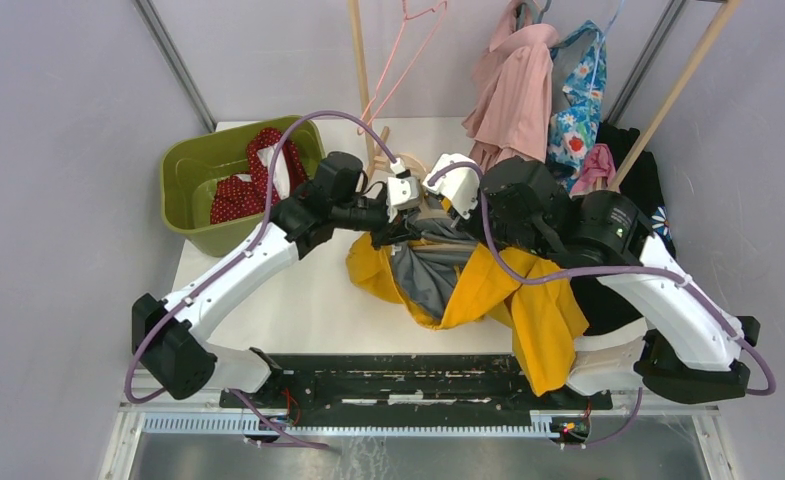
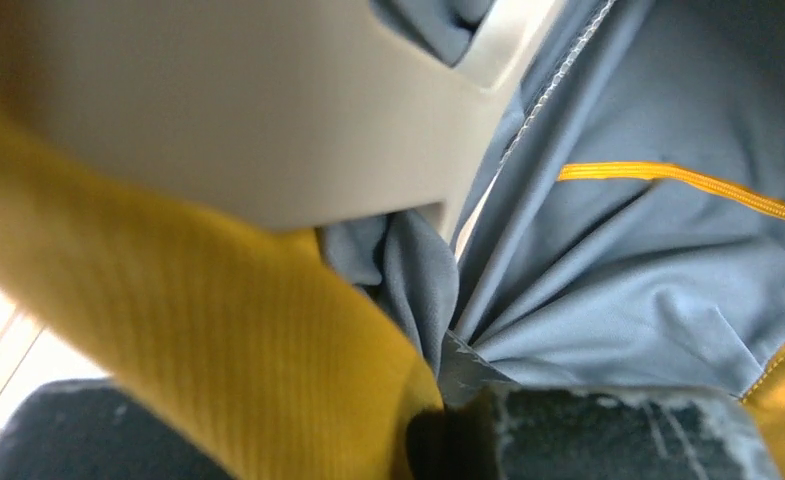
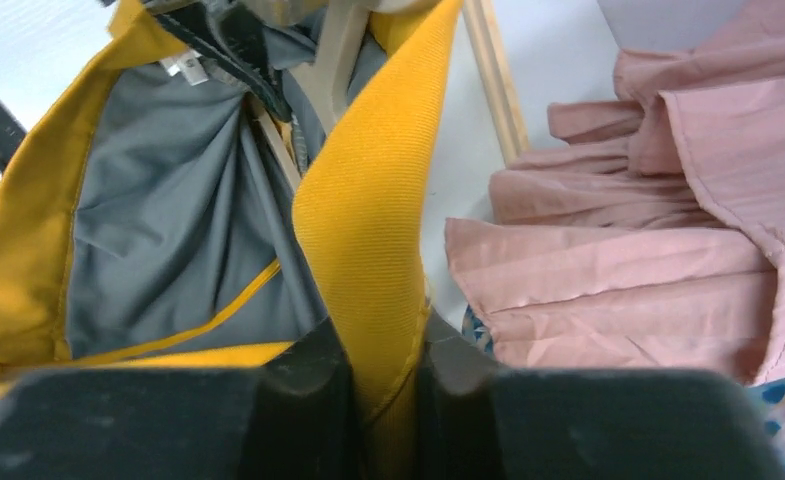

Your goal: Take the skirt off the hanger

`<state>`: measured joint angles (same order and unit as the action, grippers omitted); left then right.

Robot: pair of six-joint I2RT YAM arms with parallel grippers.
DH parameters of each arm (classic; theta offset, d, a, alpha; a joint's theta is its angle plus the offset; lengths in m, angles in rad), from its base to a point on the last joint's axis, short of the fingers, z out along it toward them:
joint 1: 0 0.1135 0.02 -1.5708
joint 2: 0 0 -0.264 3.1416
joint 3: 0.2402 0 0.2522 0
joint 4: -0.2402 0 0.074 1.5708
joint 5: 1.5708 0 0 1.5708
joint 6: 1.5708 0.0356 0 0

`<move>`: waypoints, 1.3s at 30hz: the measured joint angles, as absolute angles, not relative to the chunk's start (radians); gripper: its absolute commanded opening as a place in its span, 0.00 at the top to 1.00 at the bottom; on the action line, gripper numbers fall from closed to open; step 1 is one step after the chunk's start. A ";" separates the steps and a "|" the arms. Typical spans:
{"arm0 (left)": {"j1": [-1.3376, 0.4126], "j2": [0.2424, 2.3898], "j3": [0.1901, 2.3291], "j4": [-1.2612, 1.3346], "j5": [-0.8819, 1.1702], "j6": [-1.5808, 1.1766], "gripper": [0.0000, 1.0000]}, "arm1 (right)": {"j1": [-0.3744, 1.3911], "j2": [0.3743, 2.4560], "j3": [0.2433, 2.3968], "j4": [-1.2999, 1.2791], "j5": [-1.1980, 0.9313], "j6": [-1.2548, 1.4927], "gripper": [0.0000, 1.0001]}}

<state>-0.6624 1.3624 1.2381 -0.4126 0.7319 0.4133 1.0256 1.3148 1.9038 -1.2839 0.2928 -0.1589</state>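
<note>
The yellow skirt [image 1: 488, 290] with grey lining [image 1: 430, 270] is held up bunched above the middle of the table, and part of it hangs loose in the air. Both grippers meet at its far end. My left gripper [image 1: 406, 213] [image 2: 438, 400] is shut on the skirt where yellow cloth [image 2: 198, 330] and grey lining [image 2: 608, 290] gather between its fingers. A pale beige piece [image 2: 268, 110], seemingly the hanger's clip, sits just above. My right gripper [image 1: 446, 205] [image 3: 383, 380] is shut on the skirt's yellow edge [image 3: 368, 220]. The hanger [image 3: 340, 50] is mostly buried in cloth.
A green bin [image 1: 183, 215] holding a red dotted garment [image 1: 243, 190] stands at the back left. Behind the grippers is a wooden rack [image 1: 360, 70] with an empty pink hanger [image 1: 408, 50]. Pink [image 1: 513, 90], floral [image 1: 573, 120] and black [image 1: 648, 180] clothes hang at the back right.
</note>
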 measured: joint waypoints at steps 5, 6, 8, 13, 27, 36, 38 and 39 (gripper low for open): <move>-0.670 1.328 1.237 -0.446 0.527 0.411 0.97 | 1.019 1.322 1.858 -1.185 0.411 -0.170 0.34; -0.670 1.322 1.237 -0.456 0.486 0.410 0.97 | 1.020 1.324 1.858 -1.166 0.425 -0.173 0.32; -0.668 1.317 1.247 -0.497 0.376 0.408 0.97 | 1.023 1.325 1.866 -1.147 0.440 -0.173 0.20; -0.651 1.329 1.272 -0.591 0.161 0.405 0.97 | 1.026 1.320 1.889 -1.101 0.458 -0.172 0.19; -0.645 1.270 1.357 -0.777 0.136 0.403 0.97 | 1.026 1.339 1.679 -0.906 0.574 -0.162 0.21; -0.645 1.158 1.331 -0.822 0.199 0.405 0.97 | 1.026 1.384 1.678 -0.736 0.707 -0.243 0.75; -0.645 1.138 1.318 -0.823 0.200 0.405 0.97 | 1.026 1.390 1.679 -0.730 0.714 -0.257 0.98; -0.645 1.134 1.312 -0.823 0.200 0.405 0.97 | 1.028 1.393 1.679 -0.727 0.718 -0.256 0.99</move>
<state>-0.6445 1.1336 1.3125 -0.8227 0.2001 0.4046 1.0279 1.3933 1.6791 -0.7273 0.7177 -0.2558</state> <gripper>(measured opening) 0.197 0.158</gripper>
